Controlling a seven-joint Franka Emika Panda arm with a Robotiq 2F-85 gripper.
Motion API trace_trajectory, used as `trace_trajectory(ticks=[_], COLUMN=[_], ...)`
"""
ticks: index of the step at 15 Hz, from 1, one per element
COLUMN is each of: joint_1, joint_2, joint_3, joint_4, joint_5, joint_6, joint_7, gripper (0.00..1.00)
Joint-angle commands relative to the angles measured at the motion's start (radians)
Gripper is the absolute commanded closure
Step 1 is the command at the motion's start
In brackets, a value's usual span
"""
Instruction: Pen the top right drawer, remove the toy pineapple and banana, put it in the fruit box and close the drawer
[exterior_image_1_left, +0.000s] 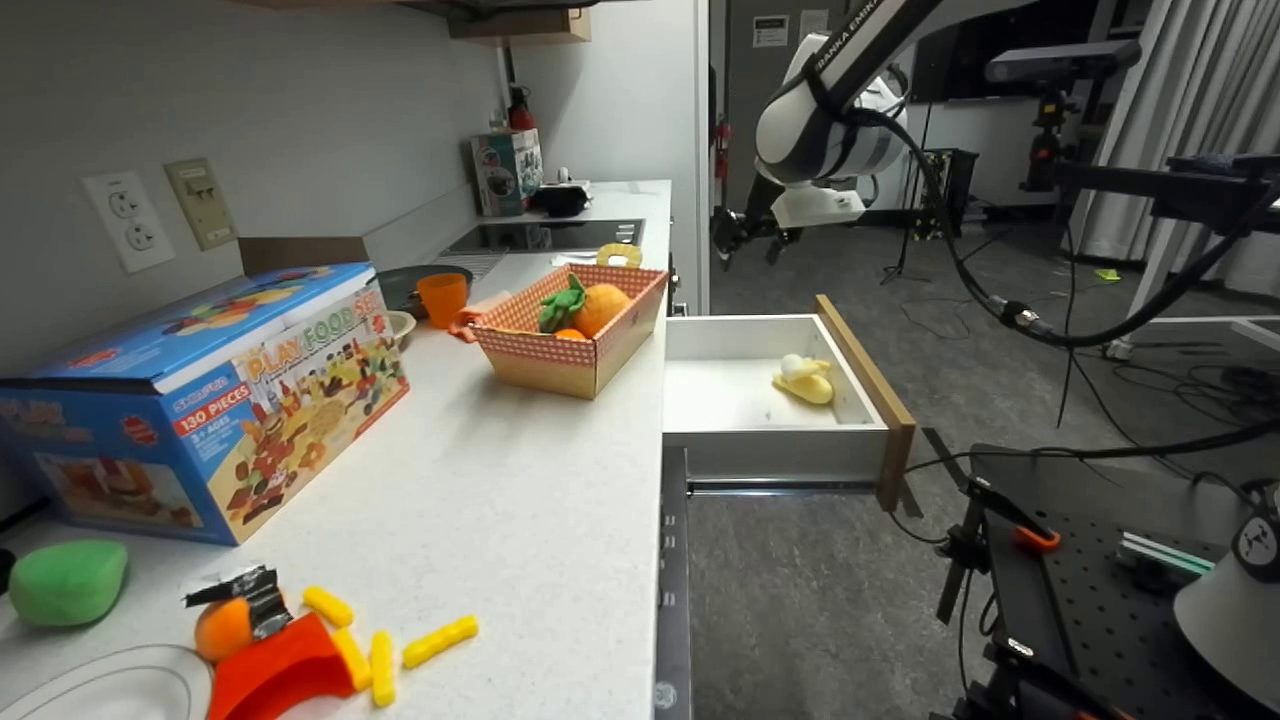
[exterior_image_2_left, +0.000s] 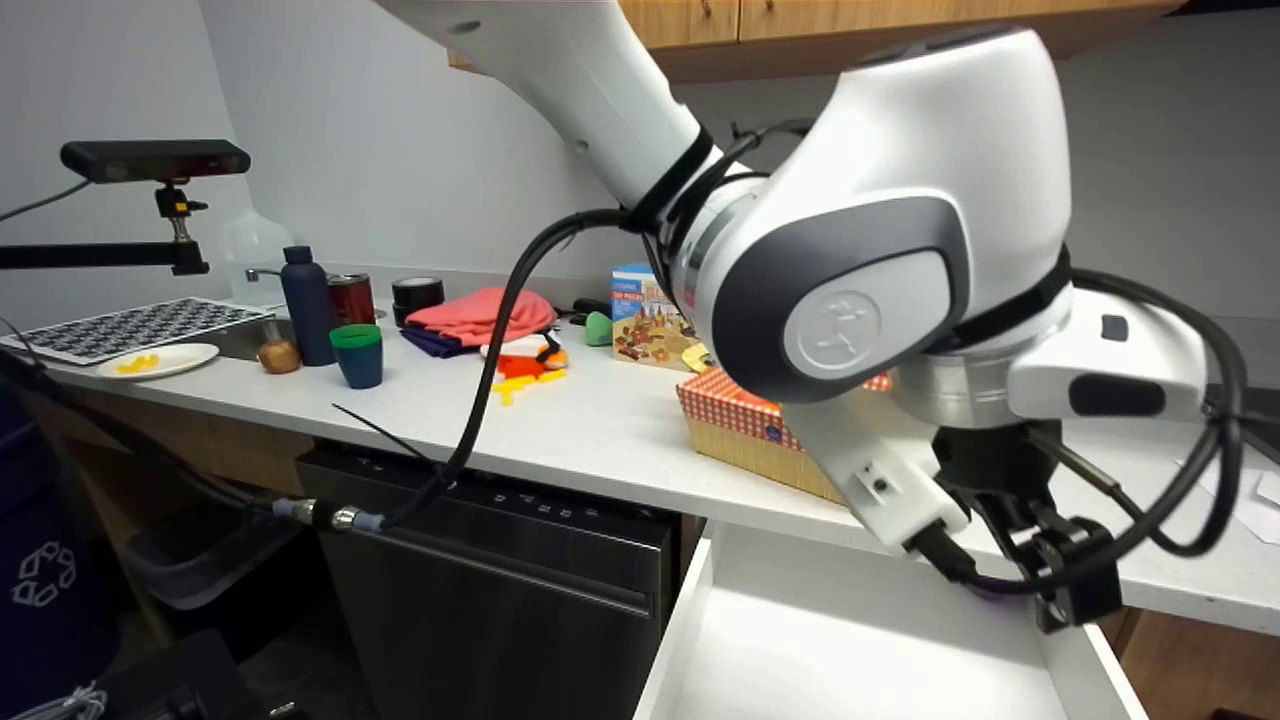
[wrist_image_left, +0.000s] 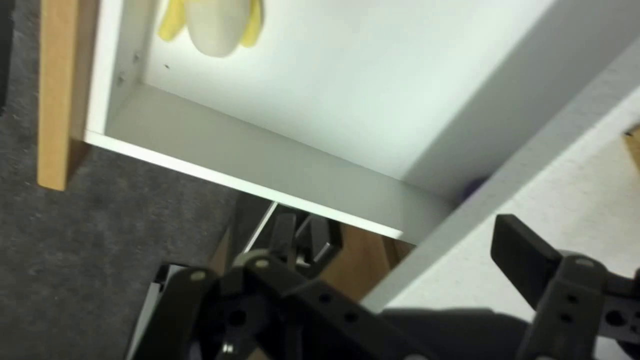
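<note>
One banana (exterior_image_1_left: 806, 387) lies in the open drawer (exterior_image_1_left: 715, 385), one pineapple (exterior_image_1_left: 599, 308) in the fruit box (exterior_image_1_left: 540, 372), and the hand (wrist_image_left: 411, 245) gapes wide.

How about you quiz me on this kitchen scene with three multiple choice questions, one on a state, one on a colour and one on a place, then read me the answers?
1. State. The drawer is:
A. fully shut
B. pulled well open
C. open only a crack

2. Colour. The checks along the rim of the fruit box are:
A. blue and white
B. green and black
C. red and white

3. Place. The toy pineapple is:
A. in the fruit box
B. in the drawer
C. beside the fruit box

Right letters:
1. B, as both exterior views show its white inside, out beyond the edge of the counter.
2. C, as the red and white pattern shows in both exterior views.
3. A, as its leafy top and orange body show within the rim in an exterior view.
</note>
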Motion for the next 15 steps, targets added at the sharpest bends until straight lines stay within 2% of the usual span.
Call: trace_trajectory(ticks=[1, 5, 9, 15], joint_1=[-0.005, 0.008, -0.009, -0.066], joint_2=[0.075, 0.171, 0.278, 0.429], joint_3=[-0.036, -0.077, -0.094, -0.066], joint_4=[0.027, 0.056, 0.121, 0.265], joint_5=[-0.021, -0.039, -0.031, 0.009], joint_6=[-0.064, -0.113, -0.185, -0.288], joint_7=[0.066, 0.154, 0.214, 0.232], gripper=[0.0, 0.0, 0.0, 0.0])
